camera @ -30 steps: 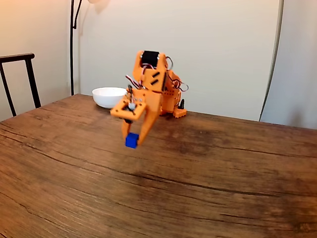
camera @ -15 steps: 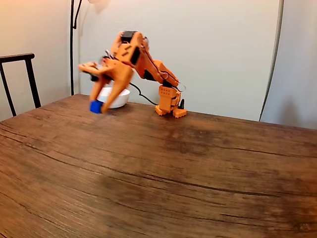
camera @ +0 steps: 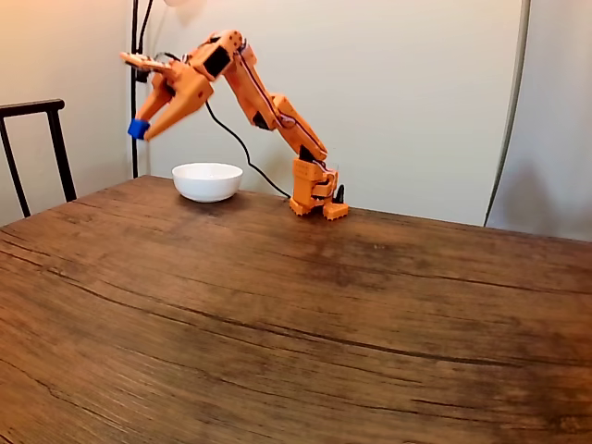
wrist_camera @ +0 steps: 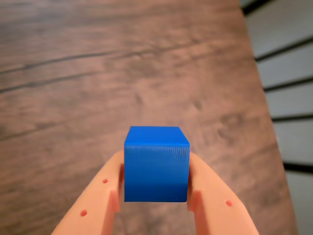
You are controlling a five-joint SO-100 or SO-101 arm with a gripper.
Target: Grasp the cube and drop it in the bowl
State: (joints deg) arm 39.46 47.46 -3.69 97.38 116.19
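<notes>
Cube's up in the air! In the fixed view the blue cube (camera: 139,129) sits at the tip of the orange gripper (camera: 141,128), high above the table and out past the left side of the white bowl (camera: 207,181). That's the relation that matters now: the bowl lies below the jaws and off to their right in this view, so by my read the cube has overshot the rim and needs to come back rightward and probably lower before any release. Letting go from here looks likely to miss, landing near the table's left edge.

Wrist view confirms the hold: the cube (wrist_camera: 156,164) is pinched square between the two orange fingers (wrist_camera: 105,205), one on each side face, jaws closed only as far as the cube allows. It looks level, not cocked. Below it there's just wood grain, with the table edge running down the right of that picture.

Left to right in the fixed view: a dark chair (camera: 37,148), a black lamp pole (camera: 135,92), the bowl, then the arm's base (camera: 314,190) at the back of the wooden table (camera: 324,333). Plain pale wall behind, a grey panel at far right.
</notes>
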